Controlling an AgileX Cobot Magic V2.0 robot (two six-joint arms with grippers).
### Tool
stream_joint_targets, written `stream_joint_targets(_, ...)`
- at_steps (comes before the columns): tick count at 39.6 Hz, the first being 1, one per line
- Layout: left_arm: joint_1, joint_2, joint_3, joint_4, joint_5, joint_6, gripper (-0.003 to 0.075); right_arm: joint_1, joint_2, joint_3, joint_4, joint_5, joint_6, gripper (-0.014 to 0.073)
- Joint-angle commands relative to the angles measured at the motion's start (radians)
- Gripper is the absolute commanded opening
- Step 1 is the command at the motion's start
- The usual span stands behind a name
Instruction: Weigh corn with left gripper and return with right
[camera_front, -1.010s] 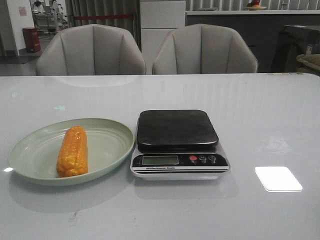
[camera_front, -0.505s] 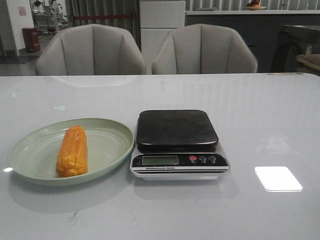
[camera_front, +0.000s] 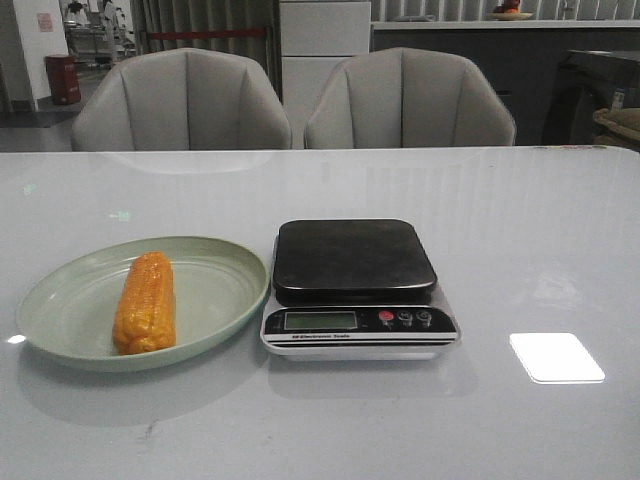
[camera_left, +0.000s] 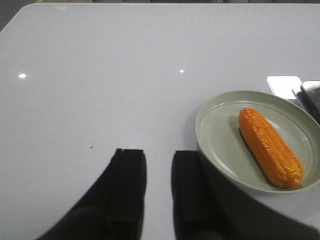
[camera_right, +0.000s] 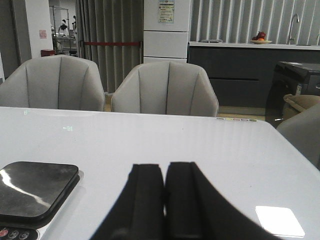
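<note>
The orange-yellow corn (camera_front: 146, 302) lies on a pale green plate (camera_front: 222, 283) left of a black-topped scale (camera_front: 353, 258) in the front view. Neither gripper shows in the front view. In the left wrist view the corn (camera_left: 270, 147) lies on the plate (camera_left: 216, 131). My left gripper (camera_left: 159, 156) hangs over bare table beside the plate's rim, jaws a little apart and empty. In the right wrist view my right gripper (camera_right: 165, 169) is shut and empty over the table, with the scale (camera_right: 35, 191) off to one side.
The scale's display and buttons (camera_front: 357, 320) face the front edge. Two grey chairs (camera_front: 182, 102) stand behind the table's far edge. A bright light reflection (camera_front: 556, 357) lies on the table right of the scale.
</note>
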Motion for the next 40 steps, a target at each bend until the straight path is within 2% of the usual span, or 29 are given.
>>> stream_joint_targets(1, -0.025, 0.047, -0.054, -0.005, -0.047, -0.008, 0.0377, -0.004, -0.016, 0.007, -0.012, -0.086, -0.004, 0.0159)
stream_joint_targets(7, -0.046, 0.133, -0.104, -0.005, -0.043, -0.008, 0.0491, -0.004, -0.016, 0.007, -0.012, -0.086, -0.004, 0.0159)
stream_joint_targets(11, -0.053, 0.212, -0.146, -0.007, -0.032, -0.008, 0.0532, -0.004, -0.016, 0.007, -0.012, -0.086, -0.004, 0.0159)
stream_joint_targets(25, -0.093, 0.507, -0.292, -0.086, -0.011, -0.008, 0.0536, -0.004, -0.016, 0.007, -0.012, -0.086, -0.004, 0.0159)
stream_joint_targets(40, -0.293, 0.807, -0.376, -0.146, -0.113, -0.031, 0.0536, -0.005, -0.016, 0.007, -0.012, -0.086, -0.004, 0.0159)
